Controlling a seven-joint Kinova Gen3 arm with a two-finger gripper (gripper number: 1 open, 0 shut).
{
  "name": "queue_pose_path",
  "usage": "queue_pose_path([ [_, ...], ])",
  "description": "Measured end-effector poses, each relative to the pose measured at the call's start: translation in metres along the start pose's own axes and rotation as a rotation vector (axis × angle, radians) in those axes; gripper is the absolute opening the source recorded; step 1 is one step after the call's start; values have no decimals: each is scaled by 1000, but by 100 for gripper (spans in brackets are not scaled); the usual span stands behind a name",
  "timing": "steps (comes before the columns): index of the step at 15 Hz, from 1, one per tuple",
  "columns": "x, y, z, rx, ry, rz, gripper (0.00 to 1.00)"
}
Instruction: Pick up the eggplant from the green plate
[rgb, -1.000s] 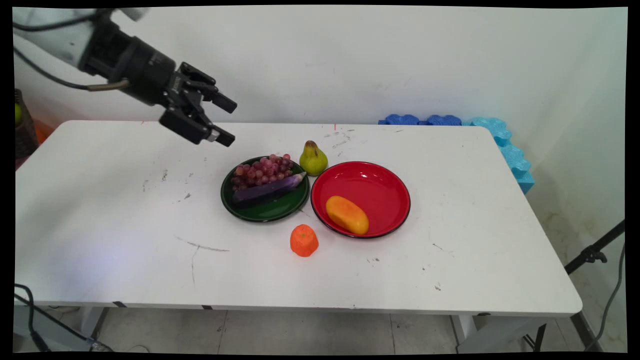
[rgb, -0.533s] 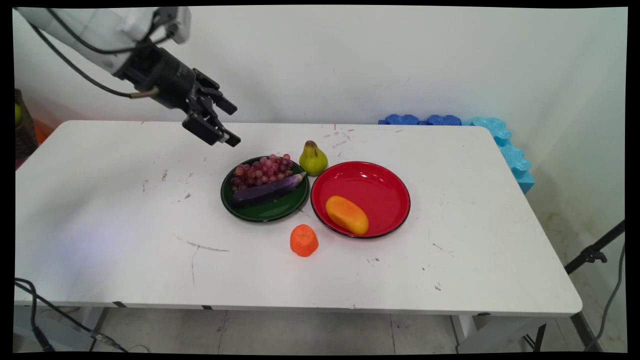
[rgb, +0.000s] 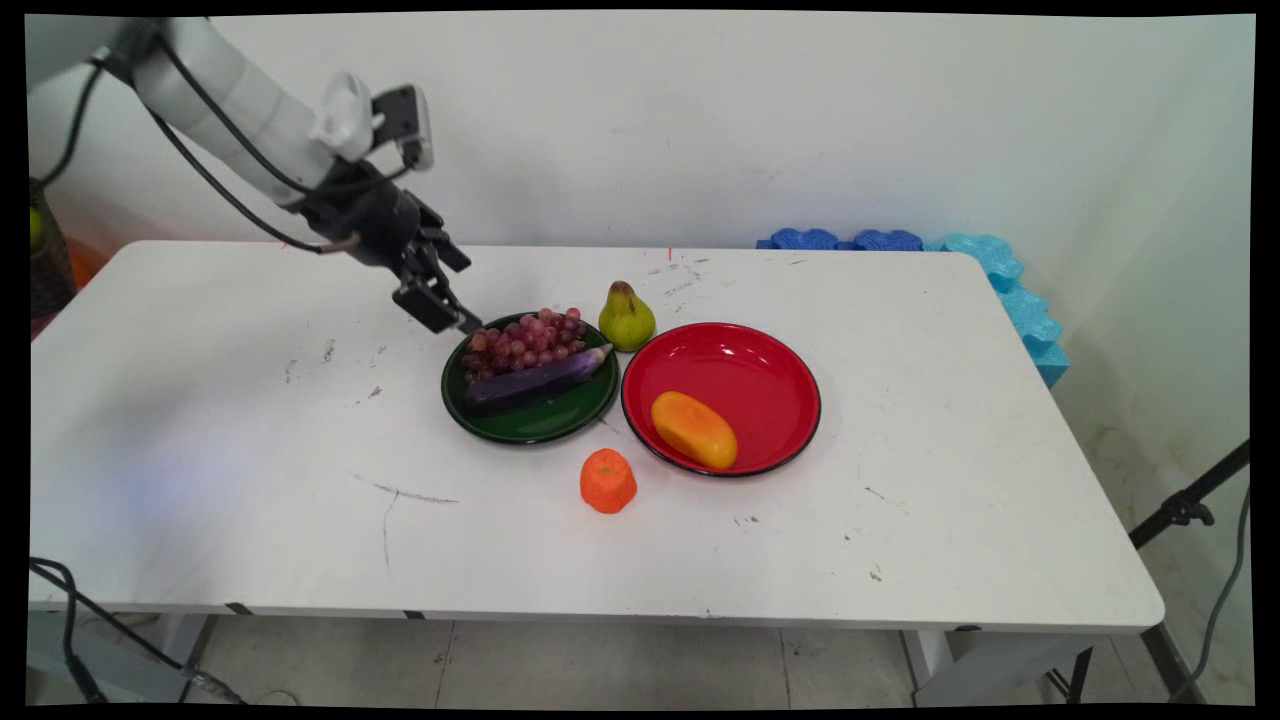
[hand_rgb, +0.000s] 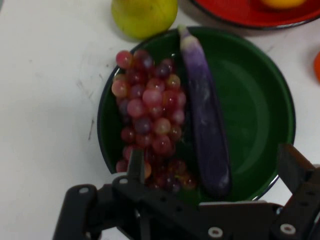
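The grapes (rgb: 526, 340) (hand_rgb: 149, 124), a red-purple bunch, lie in the far-left part of the green plate (rgb: 530, 422) (hand_rgb: 260, 115), which sits near the middle of the tabletop (rgb: 250, 430). A purple eggplant (rgb: 535, 378) (hand_rgb: 206, 120) lies beside them in the same plate, touching the bunch along its length. The black gripper (rgb: 447, 300) (hand_rgb: 212, 167) hangs high over the plate's far-left rim, tilted down toward the bunch, its fingers spread wide with nothing between them; in the hand view one finger (hand_rgb: 136, 165) stands at the grapes and the other (hand_rgb: 295, 167) over the plate's opposite rim. A green pear (rgb: 627, 318) (hand_rgb: 144, 16) stands just beside the plate's far-right rim. A red plate (rgb: 745, 365) (hand_rgb: 250, 12) sits just to the right, holding an orange-yellow mango (rgb: 694, 430). An orange fruit (rgb: 608, 481) sits toward the tabletop's near edge, near both plates.
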Motion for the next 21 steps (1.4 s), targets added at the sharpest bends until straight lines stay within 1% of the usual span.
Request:
queue_pose_path([
  [4,-8,3,31,1,-35,-21,100],
  [9,-21,10,66,-23,-57,-53,100],
  [14,-28,13,93,-32,-63,-85,100],
  [19,-31,14,112,-41,-55,-104,100],
  [20,-31,14,114,-43,-53,-105,0],
  [21,-31,14,117,-45,-51,-105,0],
])
